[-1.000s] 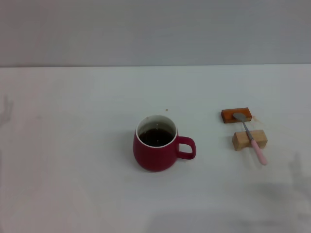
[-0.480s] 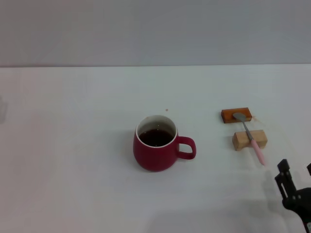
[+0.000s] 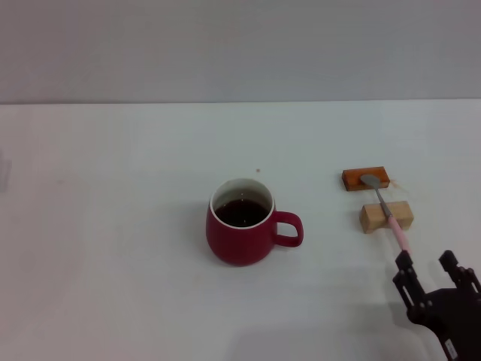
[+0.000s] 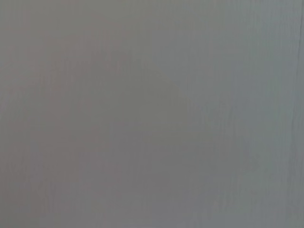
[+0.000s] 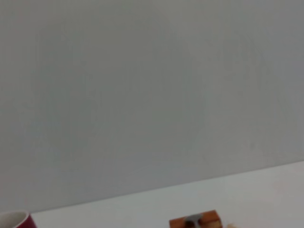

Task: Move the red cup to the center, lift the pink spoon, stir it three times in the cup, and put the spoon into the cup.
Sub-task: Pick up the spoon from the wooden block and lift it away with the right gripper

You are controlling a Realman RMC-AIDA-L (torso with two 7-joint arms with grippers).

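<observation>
White table (image 3: 113, 248) ran back to a plain grey wall (image 3: 240, 45); their meeting line was straight and level in the head view. The red cup (image 3: 240, 224) stood upright near the table's middle, handle toward the robot's right, dark liquid inside. The pink spoon (image 3: 385, 209) lay well to the cup's right, its metal bowl on an orange-brown block (image 3: 366, 179), its neck across a tan block (image 3: 386, 216), its pink handle sloping toward the near edge. The right gripper (image 3: 427, 265) hung at the lower right, fingers apart and holding nothing, one fingertip just short of the handle's end. Left gripper was out of sight; its wrist camera showed only blank grey. The right wrist view caught wall, table edge, the cup's rim and the orange-brown block.
</observation>
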